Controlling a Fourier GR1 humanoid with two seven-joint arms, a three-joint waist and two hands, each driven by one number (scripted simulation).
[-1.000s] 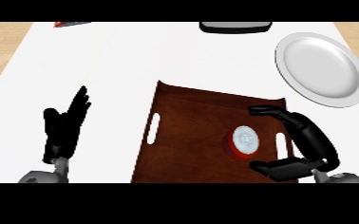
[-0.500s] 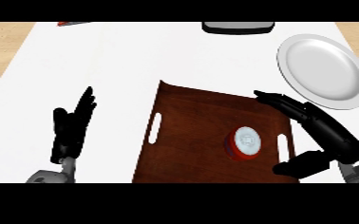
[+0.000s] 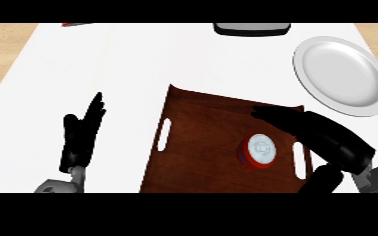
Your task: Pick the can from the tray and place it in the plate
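A dark brown wooden tray [image 3: 207, 140] lies on the white bench [image 3: 111, 70], filling the lower middle of the head view, with slot handles cut in its left and right ends. The can [image 3: 260, 151] stands upright on the tray toward its 4 o'clock part, seen from above as a white lid ringed in red, just beside the right handle slot. The right hand [image 3: 325, 137] hovers over the tray's right end, at about 3 o'clock from the can; its fingers are close together and nearly straight, reaching toward 10 o'clock above the can, with the thumb low at 5 o'clock. It holds nothing, and a gap shows between it and the can. The white plate [image 3: 341, 75] sits on the bench at 1 o'clock from the tray, well apart from the can. The left hand [image 3: 80, 135] rests open at the view's lower left, fingers straight and pointing up, off the tray. A dark grey object [image 3: 251, 28] is cut by the top edge at 12 o'clock.
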